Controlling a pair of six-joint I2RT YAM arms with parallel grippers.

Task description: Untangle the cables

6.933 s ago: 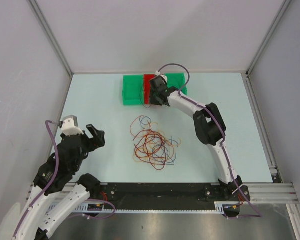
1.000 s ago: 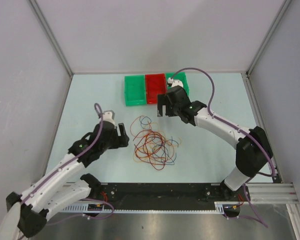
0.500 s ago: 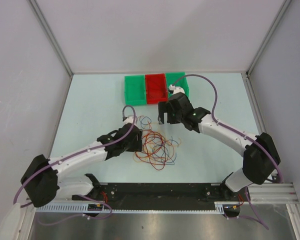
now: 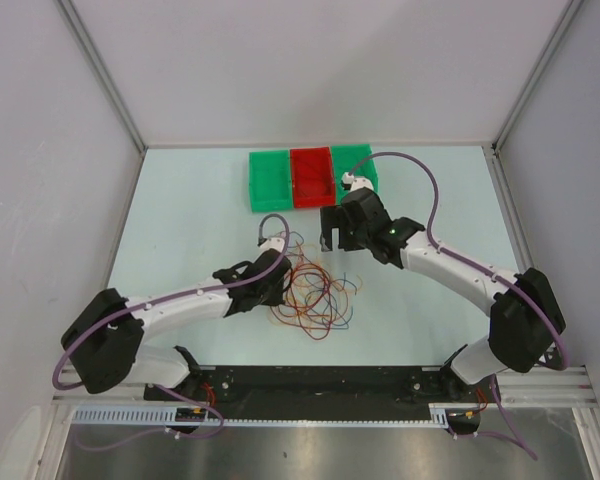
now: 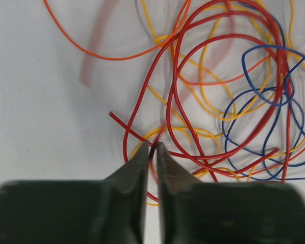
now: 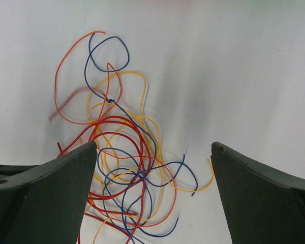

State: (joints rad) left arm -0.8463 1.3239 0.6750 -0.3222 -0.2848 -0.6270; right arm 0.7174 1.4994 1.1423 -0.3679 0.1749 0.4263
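The cables (image 4: 315, 292) lie as one loose tangle of red, orange, yellow and blue loops on the pale table. My left gripper (image 4: 277, 283) is at the tangle's left edge. In the left wrist view its jaws (image 5: 153, 146) are shut on a red cable (image 5: 175, 76), pinched between the tips where it crosses a yellow loop (image 5: 213, 109). My right gripper (image 4: 331, 236) hovers just beyond the tangle's far edge. In the right wrist view it (image 6: 153, 147) is wide open, with the tangle (image 6: 124, 152) below and left of the gap and nothing held.
Three bins stand in a row at the back of the table: green (image 4: 270, 181), red (image 4: 310, 177), green (image 4: 358, 160). Grey walls close in the left, back and right sides. A black rail (image 4: 320, 380) runs along the near edge.
My left arm has reached right into the tangle's left edge and its jaws have closed on a red cable. The right gripper has shifted only slightly and stays open.
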